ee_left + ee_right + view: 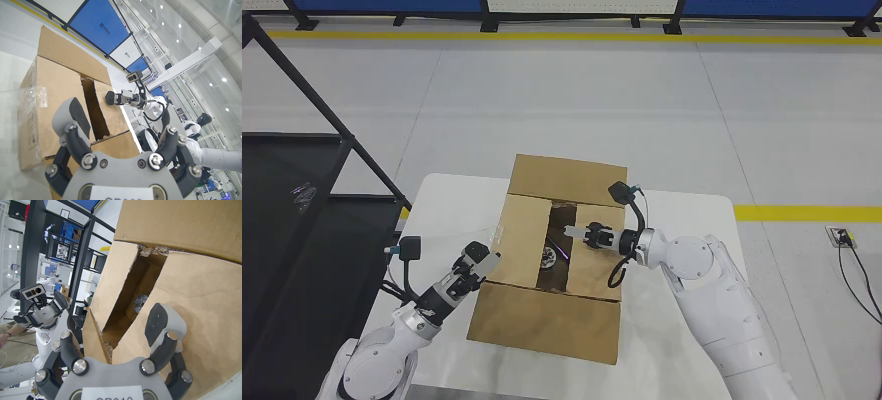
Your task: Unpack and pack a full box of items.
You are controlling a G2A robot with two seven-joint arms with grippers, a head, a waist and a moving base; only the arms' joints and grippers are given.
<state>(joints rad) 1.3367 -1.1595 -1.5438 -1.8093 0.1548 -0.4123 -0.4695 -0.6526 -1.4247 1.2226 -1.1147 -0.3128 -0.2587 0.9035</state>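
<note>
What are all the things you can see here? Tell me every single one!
Brown cardboard box: one, brown, in the middle of the table, top flaps parted with a gap between them.
Dark grey round part: one, grey, inside the box, seen through the gap.
Clear plastic film: one piece, see-through, on the box's side near the left gripper.
White table: one, white, under the box.
Black frame rack: one, black, beside the table.
Left gripper: one, white and black, open, beside the box.
Right gripper: one, white and black, open, over a top flap by the gap.
</note>
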